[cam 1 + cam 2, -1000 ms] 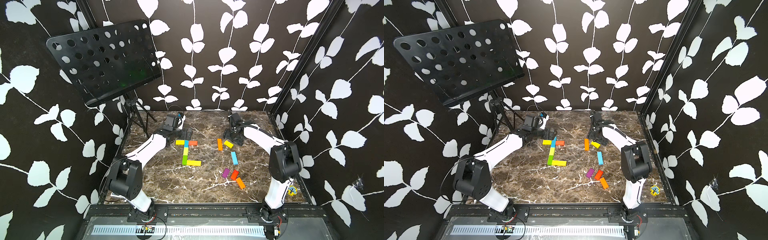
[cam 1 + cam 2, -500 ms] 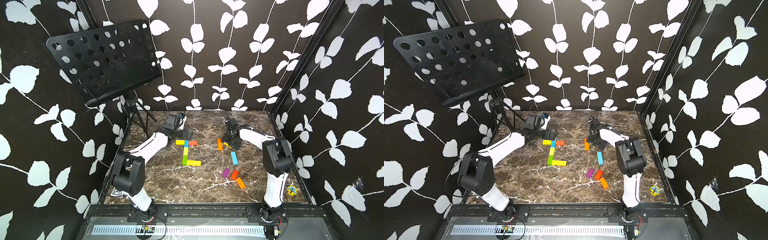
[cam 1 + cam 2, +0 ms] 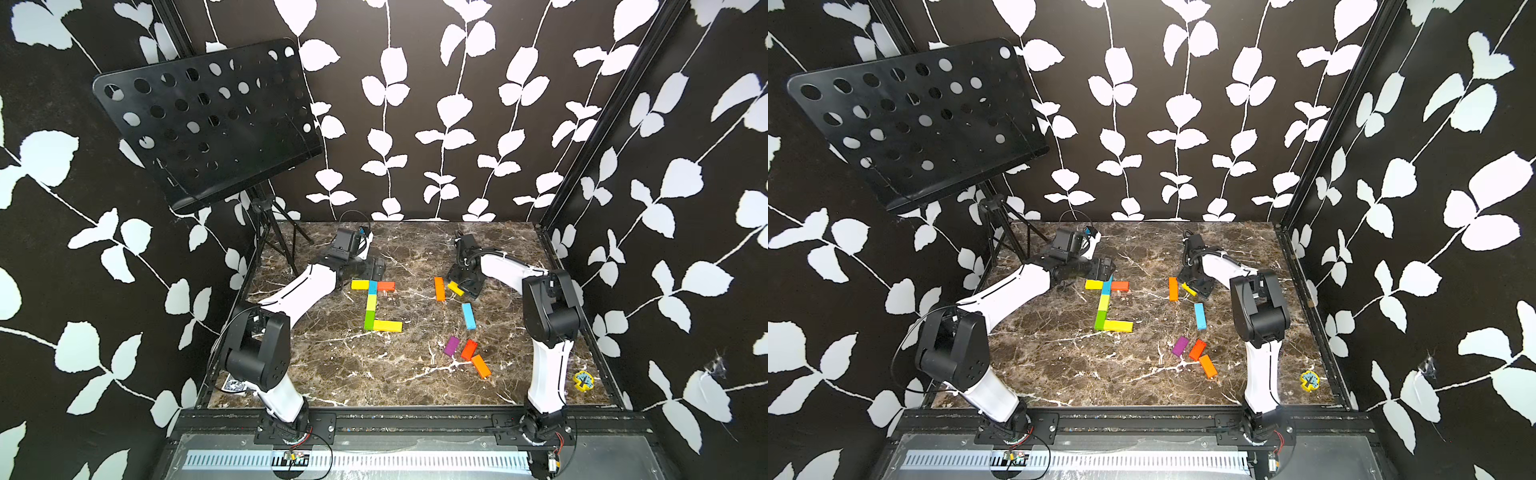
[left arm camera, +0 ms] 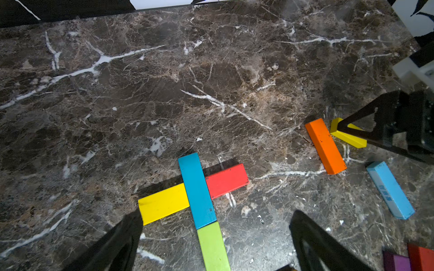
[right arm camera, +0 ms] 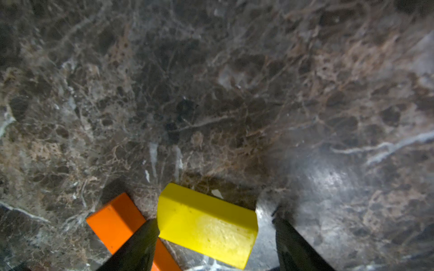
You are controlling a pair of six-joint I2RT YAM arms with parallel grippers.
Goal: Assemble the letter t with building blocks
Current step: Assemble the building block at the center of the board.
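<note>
- In both top views, the right gripper [image 3: 463,286] is down on the surface [image 3: 365,374] over a short yellow block [image 3: 455,288]. This is the loose piece your next move turns on. The block lies slanted, just beside an upright orange block [image 3: 439,288]. The right arm is far nearer to it than the left.
- A finished letter t [image 3: 371,305] lies on the left half of the surface. The left gripper [image 3: 376,270] hangs just behind its crossbar.
- Spare blocks wait on the right side: a blue one [image 3: 1200,316], then purple [image 3: 1180,345], red [image 3: 1197,349] and another orange one [image 3: 1207,366].
- In the left wrist view, the left gripper [image 4: 216,215] is spread wide and holds nothing. The letter's blue stem piece [image 4: 197,190] lies between its fingers. Off to the side, a black finger of the right gripper covers part of the yellow block [image 4: 350,138].
- In the right wrist view, the yellow block [image 5: 206,230] lies between the two fingers, with its long axis running from one to the other at a slight skew.
- One finger [image 5: 141,244] is at the end of the block nearest the orange block [image 5: 115,223]. The other finger [image 5: 296,246] stands clear, with bare surface showing in the gap.
- Treat this gripper as part-open and astride the block, not clamped on it. As I read it, you would be pinching the block end to end, and the crowded finger could nudge the orange block.
</note>
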